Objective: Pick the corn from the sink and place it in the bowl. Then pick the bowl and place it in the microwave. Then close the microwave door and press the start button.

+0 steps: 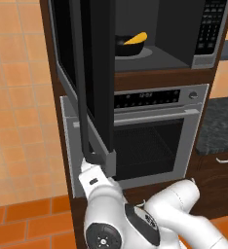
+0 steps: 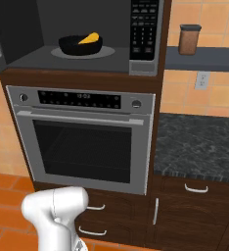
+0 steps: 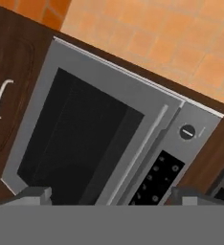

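Note:
The microwave (image 1: 203, 58) stands open, with its keypad strip (image 2: 145, 29) on the right. Inside, the black bowl (image 2: 80, 45) rests on the turntable, and the yellow corn (image 2: 89, 38) lies in it, tip up to the right. The same bowl (image 1: 128, 47) and corn (image 1: 136, 38) appear from the left. The microwave door (image 1: 99, 73) is swung out to the left, its dark bar handle (image 1: 80, 97) running down. My gripper (image 1: 91, 163) sits at the door's lower end, by the handle's foot. In the hand view my gripper (image 3: 111, 195) is open, fingertips (image 3: 35, 194) wide apart with nothing between them.
A steel wall oven (image 2: 82, 142) sits directly under the microwave. Right of it are a dark speckled counter (image 2: 199, 142), wooden drawers (image 2: 194, 206) and a shelf with a brown jar (image 2: 189, 39). Orange tiled wall lies to the left (image 1: 18, 97).

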{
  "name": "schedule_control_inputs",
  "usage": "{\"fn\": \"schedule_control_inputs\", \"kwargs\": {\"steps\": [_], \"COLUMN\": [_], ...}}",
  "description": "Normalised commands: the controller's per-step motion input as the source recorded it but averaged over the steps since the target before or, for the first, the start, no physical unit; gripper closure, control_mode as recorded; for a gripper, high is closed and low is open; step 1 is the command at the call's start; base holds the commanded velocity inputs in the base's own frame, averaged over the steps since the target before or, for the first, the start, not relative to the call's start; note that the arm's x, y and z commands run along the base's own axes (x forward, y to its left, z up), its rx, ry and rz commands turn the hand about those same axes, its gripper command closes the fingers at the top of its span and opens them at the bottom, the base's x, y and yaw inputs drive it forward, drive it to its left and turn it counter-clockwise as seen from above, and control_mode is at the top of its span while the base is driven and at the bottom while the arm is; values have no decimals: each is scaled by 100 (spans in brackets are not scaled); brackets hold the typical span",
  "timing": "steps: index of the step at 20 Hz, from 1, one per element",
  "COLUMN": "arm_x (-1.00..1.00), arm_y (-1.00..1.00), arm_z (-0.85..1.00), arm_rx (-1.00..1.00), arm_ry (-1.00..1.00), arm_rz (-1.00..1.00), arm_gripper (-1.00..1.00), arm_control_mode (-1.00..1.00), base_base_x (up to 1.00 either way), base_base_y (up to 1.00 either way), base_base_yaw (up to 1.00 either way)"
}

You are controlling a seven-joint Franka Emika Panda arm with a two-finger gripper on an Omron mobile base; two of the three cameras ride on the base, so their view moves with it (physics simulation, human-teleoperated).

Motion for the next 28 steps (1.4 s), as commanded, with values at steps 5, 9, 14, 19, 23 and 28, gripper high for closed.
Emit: {"fn": "schedule_control_inputs", "kwargs": {"steps": [5,9,14,19,23,28], "arm_x": [-7,0,0,0,0,0], "arm_y": [99,89,61,2,-4,-21], "arm_z": [-8,15,44,72,61,52], "arm_rx": [-2,0,0,0,0,0], "arm_ry": [-17,-9,-5,0,-1,-15], "arm_rz": [-1,-4,-8,-10,-17,-17], "arm_gripper": [-100,-100,-100,-100,-100,-100], "arm_control_mode": [-100,-100,-100,-100,-100,-100], "base_base_x": [0,0,0,0,0,0], "base_base_y": [0,0,0,0,0,0], "base_base_yaw": [0,0,0,0,0,0]}}
